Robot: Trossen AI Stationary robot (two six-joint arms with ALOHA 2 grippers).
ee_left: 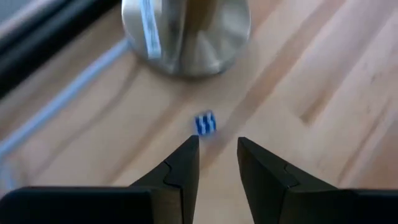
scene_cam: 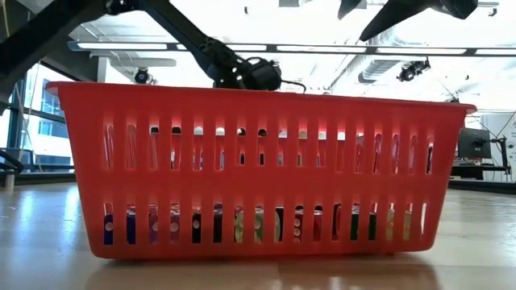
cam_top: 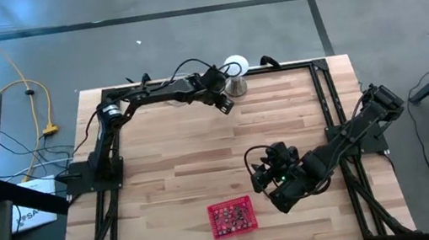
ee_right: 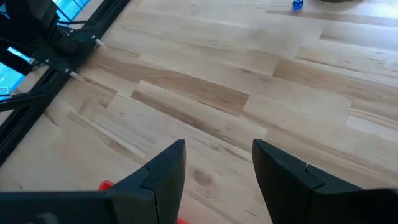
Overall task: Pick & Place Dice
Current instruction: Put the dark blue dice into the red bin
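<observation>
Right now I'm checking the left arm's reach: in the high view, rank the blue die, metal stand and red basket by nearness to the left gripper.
1. Blue die, just ahead of the left gripper, on the table.
2. Metal stand, close beside, at the far edge.
3. Red basket, across the table, near edge.

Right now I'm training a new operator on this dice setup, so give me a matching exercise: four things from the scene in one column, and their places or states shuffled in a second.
Things:
1. blue die
2. red basket
3. left gripper
4. right gripper

Places or states:
A. open, above bare wood beside the basket
B. near edge of the table, full of dice
C. lying on the wood by the metal stand's base
D. open, empty, just short of the blue die

Pairs: 1-C, 2-B, 3-D, 4-A
</observation>
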